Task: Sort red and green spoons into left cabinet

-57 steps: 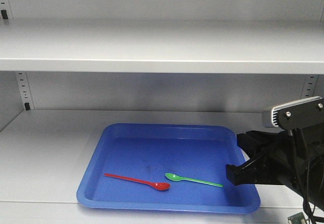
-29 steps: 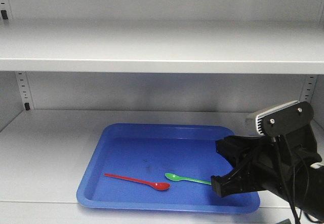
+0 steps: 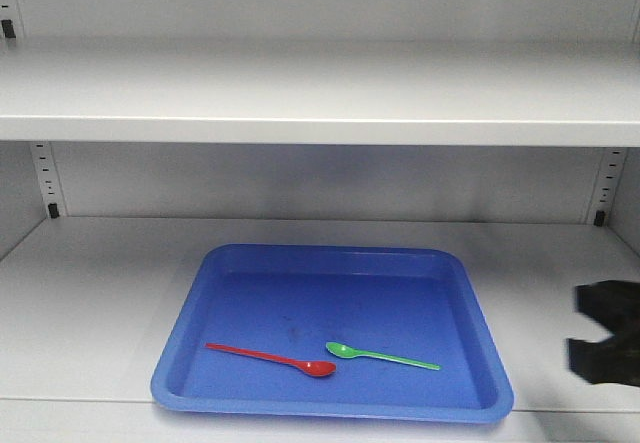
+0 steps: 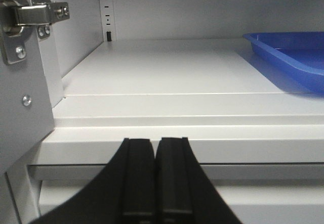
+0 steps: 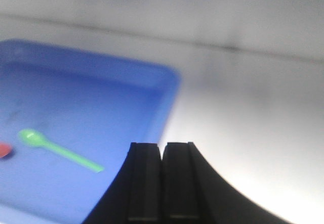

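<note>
Front view: the blue tray [image 3: 470,293] sits on the lower shelf [image 3: 90,303] of the cabinet, its front rim close to the shelf's front edge. The red spoon [image 3: 270,358] and green spoon [image 3: 385,356] lie flat inside near the front wall, bowls close together but apart. Bare shelf runs wide to the tray's left, narrower to its right. The right gripper [image 3: 605,348] shows blurred at the right edge, outside the tray.

Left wrist view: the left gripper [image 4: 154,183] is clenched on nothing, fingers pressed together, below the shelf's front lip. A door hinge [image 4: 33,16] stands at the left.

Right wrist view: the right gripper [image 5: 162,183] is clenched, empty, to the right of the tray; the green spoon [image 5: 61,150] lies left of it.
</note>
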Tool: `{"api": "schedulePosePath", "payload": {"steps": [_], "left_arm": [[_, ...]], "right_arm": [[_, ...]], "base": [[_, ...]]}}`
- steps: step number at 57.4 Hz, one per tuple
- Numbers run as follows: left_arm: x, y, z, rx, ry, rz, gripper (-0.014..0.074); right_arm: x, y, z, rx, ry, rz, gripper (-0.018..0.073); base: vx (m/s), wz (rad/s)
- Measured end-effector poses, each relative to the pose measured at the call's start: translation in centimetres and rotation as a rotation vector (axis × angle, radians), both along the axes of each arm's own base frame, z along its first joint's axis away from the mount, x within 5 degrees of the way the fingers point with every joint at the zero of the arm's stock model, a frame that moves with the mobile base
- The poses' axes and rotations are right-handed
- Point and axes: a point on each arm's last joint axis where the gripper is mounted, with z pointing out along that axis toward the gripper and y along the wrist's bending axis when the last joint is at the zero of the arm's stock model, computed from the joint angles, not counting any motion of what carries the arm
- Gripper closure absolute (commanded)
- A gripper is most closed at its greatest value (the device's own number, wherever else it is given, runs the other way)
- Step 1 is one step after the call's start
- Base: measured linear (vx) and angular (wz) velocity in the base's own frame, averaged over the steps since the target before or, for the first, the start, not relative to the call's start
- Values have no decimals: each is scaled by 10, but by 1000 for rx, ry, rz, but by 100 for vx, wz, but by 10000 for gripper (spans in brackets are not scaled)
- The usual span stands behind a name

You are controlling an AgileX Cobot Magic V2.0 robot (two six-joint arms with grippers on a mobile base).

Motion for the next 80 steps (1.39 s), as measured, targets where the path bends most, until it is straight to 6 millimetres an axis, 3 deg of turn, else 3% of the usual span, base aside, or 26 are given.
{"api": "schedulePosePath", "payload": {"steps": [5, 14, 29, 41, 52, 80], "left_arm": [[0, 0, 0, 0, 0, 0, 597], [0, 0, 0, 0, 0, 0, 597], [0, 0, 0, 0, 0, 0, 597], [0, 0, 0, 0, 0, 0, 597], [0, 0, 0, 0, 0, 0, 597], [0, 0, 0, 0, 0, 0, 597]], "right_arm": [[-14, -9, -1, 9, -81, -23, 564], [-46, -25, -28, 21, -148, -83, 564], [-103, -40, -102, 70, -176, -181, 564], [-126, -40, -151, 85, -281, -170, 564], [-134, -40, -151, 111, -405, -159, 564], [-134, -40, -150, 115, -410, -158, 564]], "base": [[0, 0], [0, 0], [0, 0], [0, 0], [0, 0], [0, 0]]}}
